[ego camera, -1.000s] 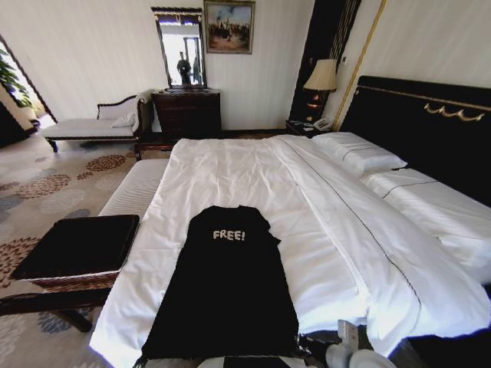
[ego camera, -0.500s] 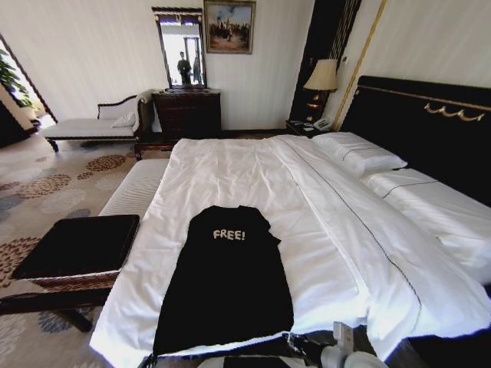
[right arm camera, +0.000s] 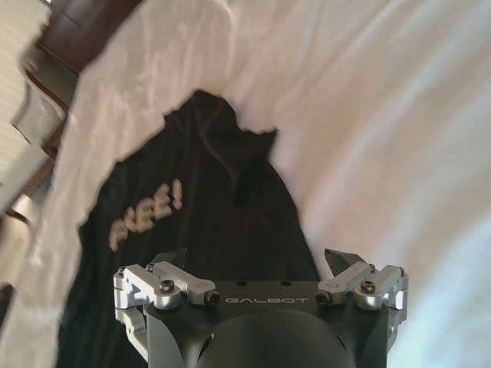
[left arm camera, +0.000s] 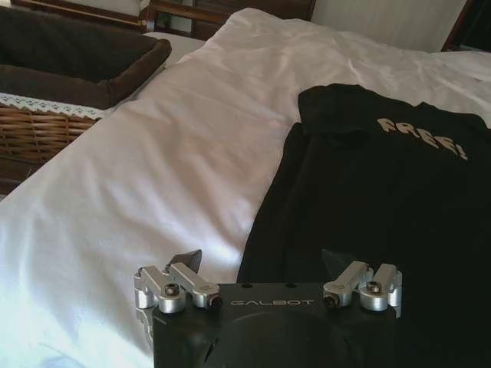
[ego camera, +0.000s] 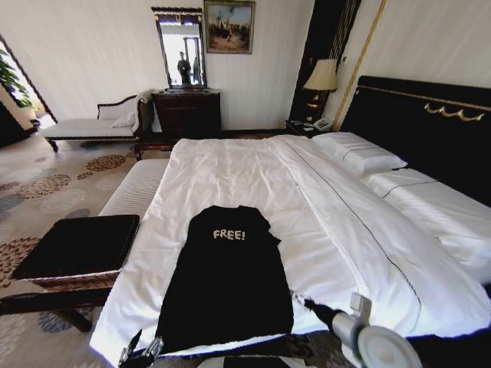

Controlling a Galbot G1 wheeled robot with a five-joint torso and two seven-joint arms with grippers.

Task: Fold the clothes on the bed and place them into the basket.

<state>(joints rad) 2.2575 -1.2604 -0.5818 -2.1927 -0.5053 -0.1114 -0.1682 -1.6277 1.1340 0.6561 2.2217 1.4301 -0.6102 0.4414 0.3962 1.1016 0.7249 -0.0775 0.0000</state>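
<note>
Pre-grasp step: black "FREE!" top [ego camera: 228,280] is lying flat, unfolded, near the bed's [ego camera: 230,169] foot. Left gripper [left arm camera: 268,270] and right gripper [right arm camera: 257,264] are hovering wide apart at its near hem corners. Next: pinching both corners.

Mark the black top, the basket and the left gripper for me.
black top [ego camera: 226,295]: head view, middle of its body.
basket [ego camera: 77,247]: head view, flat black top.
left gripper [left arm camera: 265,259]: left wrist view, midway between fingertips.
</note>
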